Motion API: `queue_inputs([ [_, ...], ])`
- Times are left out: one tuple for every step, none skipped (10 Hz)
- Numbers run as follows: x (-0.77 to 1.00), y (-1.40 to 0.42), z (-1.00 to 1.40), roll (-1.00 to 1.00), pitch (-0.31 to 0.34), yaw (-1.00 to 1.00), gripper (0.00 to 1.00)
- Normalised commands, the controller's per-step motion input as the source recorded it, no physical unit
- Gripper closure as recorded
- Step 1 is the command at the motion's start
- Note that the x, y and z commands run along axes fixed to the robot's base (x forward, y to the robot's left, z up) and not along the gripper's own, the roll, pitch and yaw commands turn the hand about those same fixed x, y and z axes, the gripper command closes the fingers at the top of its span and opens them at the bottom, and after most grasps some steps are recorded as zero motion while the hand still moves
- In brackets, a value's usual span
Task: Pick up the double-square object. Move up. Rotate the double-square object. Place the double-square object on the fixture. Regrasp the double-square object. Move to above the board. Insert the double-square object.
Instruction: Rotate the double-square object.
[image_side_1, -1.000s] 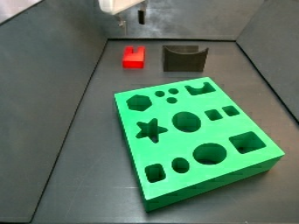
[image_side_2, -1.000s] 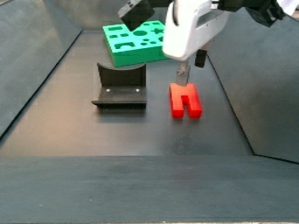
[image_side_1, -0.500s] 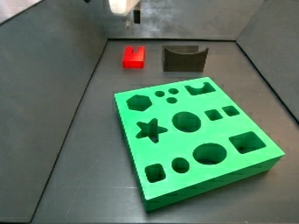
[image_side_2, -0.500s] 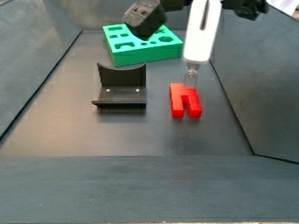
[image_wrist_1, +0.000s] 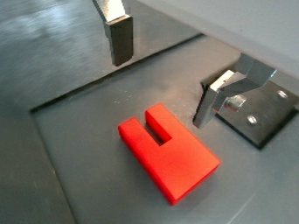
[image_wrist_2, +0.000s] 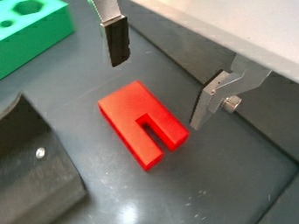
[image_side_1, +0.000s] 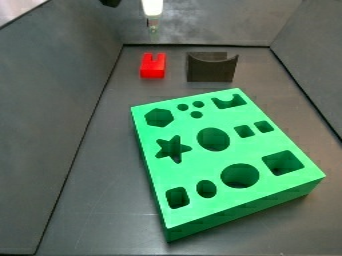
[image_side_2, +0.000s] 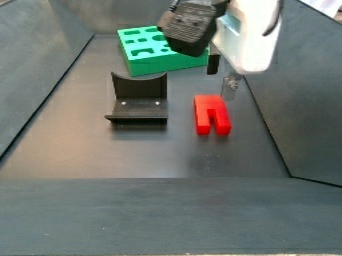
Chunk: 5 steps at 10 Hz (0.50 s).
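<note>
Pickup step in hand, my judgement. My end effector (image_wrist_2: 158, 74) hangs open above small bright red plastic double-square object (image_wrist_2: 140, 124), fingers (image_wrist_2: 115, 39) well apart, nothing held. Red block lies flat on dark matte floor (image_side_2: 147, 155), just beside dark L-shaped fixture (image_side_2: 136, 98); green slab board (image_side_2: 158, 48) near far end. To do well: descend straight, straddle block across narrow width, avoid notch, close squarely. Smooth plastic may slip; silver finger plates, dark pads.
</note>
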Motion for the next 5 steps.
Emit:
queue_inputs([
  [0.03, 0.00, -0.02, 0.00, -0.012, 1.00, 0.00],
  [0.03, 0.00, -0.02, 0.00, -0.013, 1.00, 0.00],
  [0.03, 0.00, -0.02, 0.00, -0.014, 1.00, 0.00],
  [0.03, 0.00, -0.02, 0.00, -0.014, 1.00, 0.00],
  [0.03, 0.00, -0.02, 0.00, -0.015, 1.00, 0.00],
])
